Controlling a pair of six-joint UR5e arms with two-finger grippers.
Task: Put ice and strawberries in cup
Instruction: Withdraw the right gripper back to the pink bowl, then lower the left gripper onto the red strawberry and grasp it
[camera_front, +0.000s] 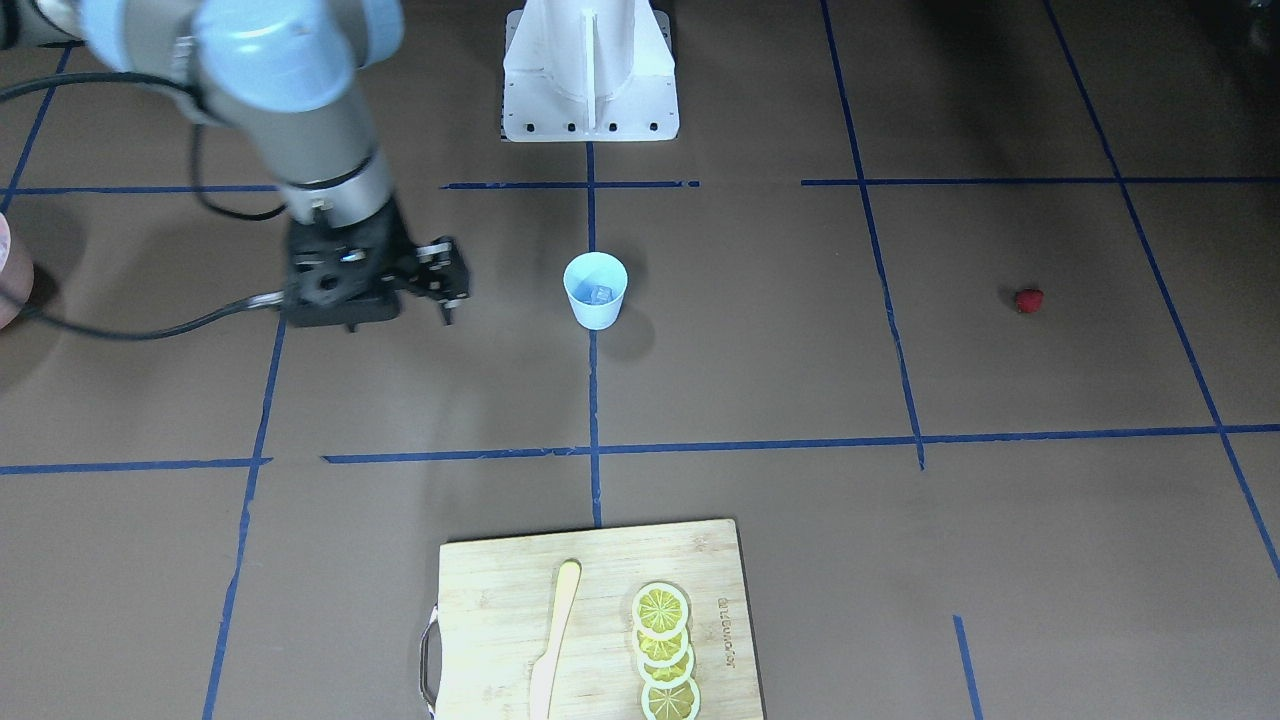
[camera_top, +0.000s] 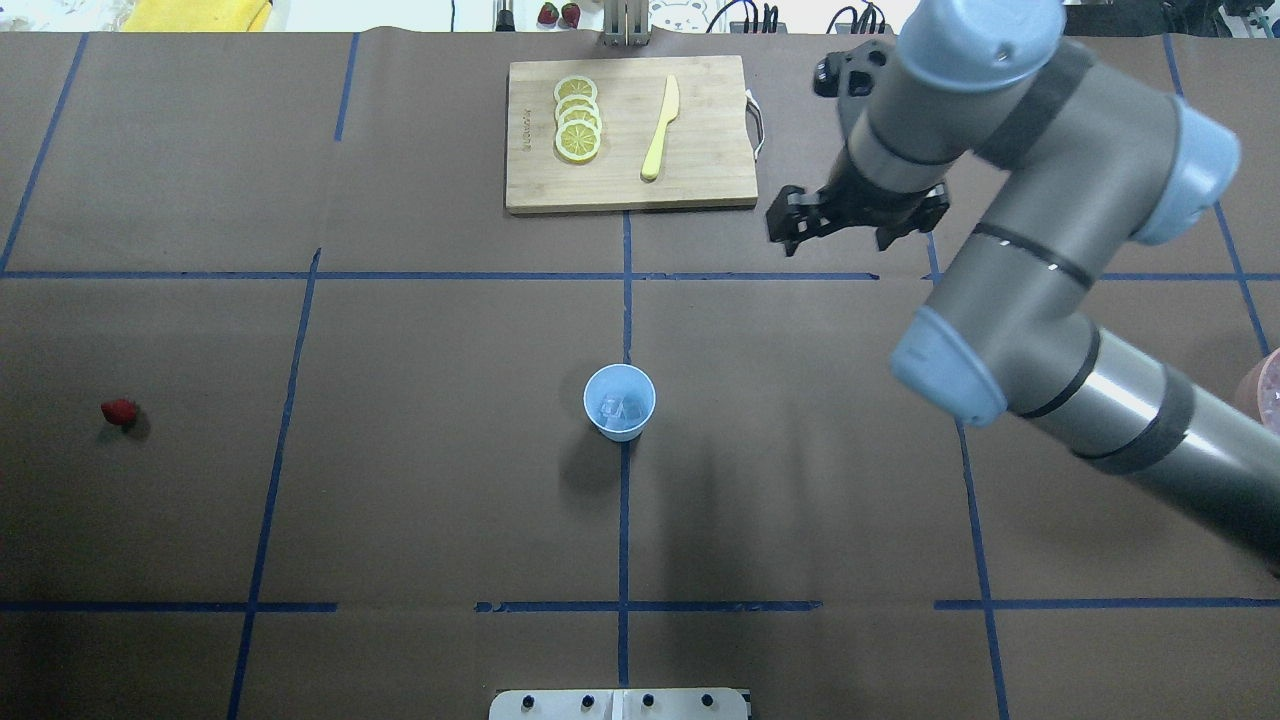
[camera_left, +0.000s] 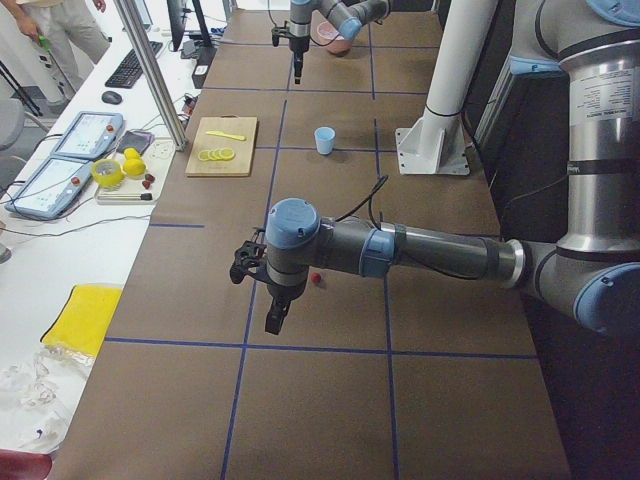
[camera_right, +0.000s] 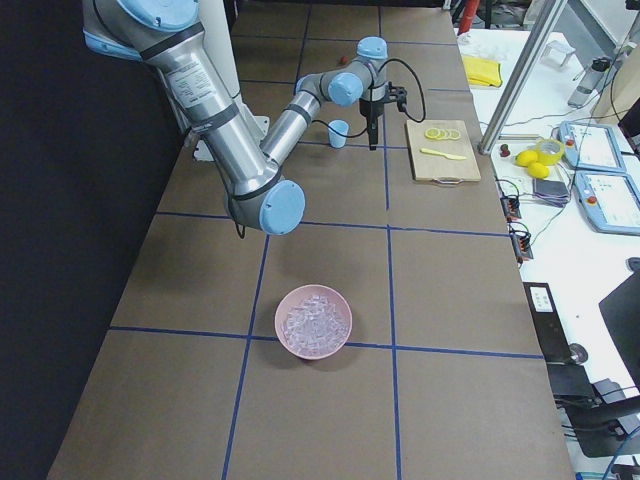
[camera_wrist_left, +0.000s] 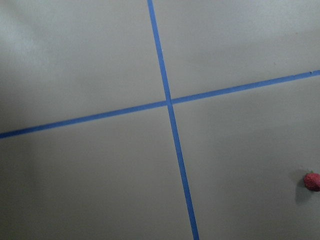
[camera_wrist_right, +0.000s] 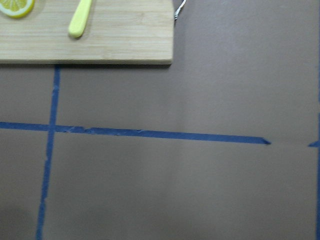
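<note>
**Grippers.** My right gripper (camera_front: 445, 285) hangs above the table off to 1 side of the cup (camera_front: 597, 312), not over its mouth. Its jaws are apart, and the right wrist view shows no fingers, only the board (camera_wrist_right: 100, 45) corner and tape. My left gripper (camera_left: 274, 322) shows only in the side view, pointing down near the strawberry (camera_left: 316, 279). I cannot tell its jaw state.

**Progress.**
- The ice (camera_top: 620, 408) lies at the bottom of the cup, so I judge that half done.
- 1 strawberry lies on the table on my left side, well apart from the cup and touching nothing.
- Still to do: grasp the berry, carry it to the cup and release it.
- In the left wrist view the berry sits at the frame's right edge, so I judge my left arm is not yet centred over it.

**Orientation.**
- The cup stands upright, its axis vertical, mouth up and narrow end down.
- The berry is too small to resolve its long axis or which way its green top points.

**Also present.** A pink bowl (camera_right: 314, 322) of ice sits far on my right.
</note>
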